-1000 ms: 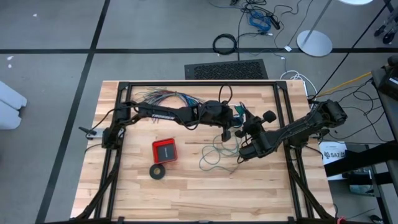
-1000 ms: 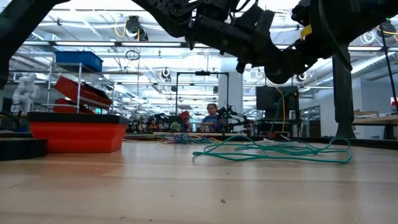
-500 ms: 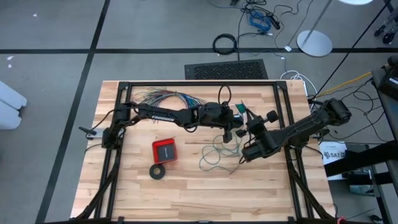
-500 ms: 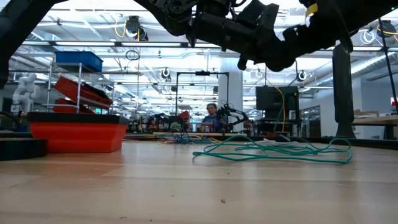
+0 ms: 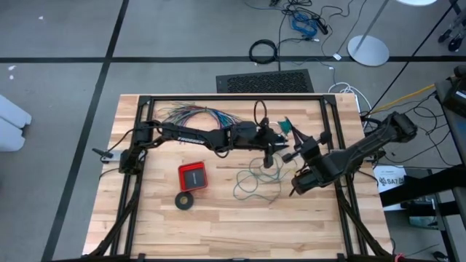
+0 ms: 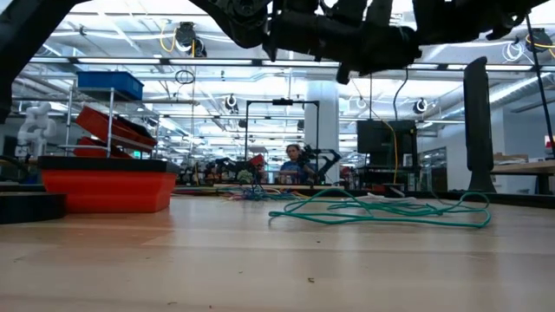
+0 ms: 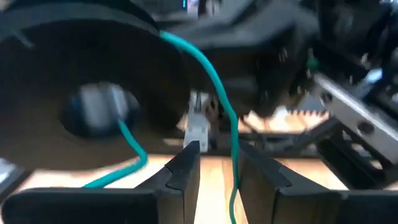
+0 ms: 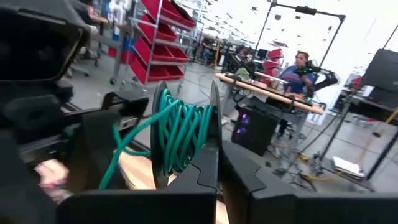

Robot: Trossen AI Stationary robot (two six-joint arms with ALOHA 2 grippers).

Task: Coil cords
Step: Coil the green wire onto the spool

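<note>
Teal wire (image 8: 183,134) coils upright in right tool (image 8: 208,165)

table (image 5: 218,211) — wooden | on it: teal wire (image 5: 255,182) — red box (image 5: 193,176) — black ring (image 5: 185,201)

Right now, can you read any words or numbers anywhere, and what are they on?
"SAT": black letters on a white label beside the wooden table's right edge; any further letters are cut off.
White lettering on the dark left arm: too small to read.
Nothing else is readable.
</note>
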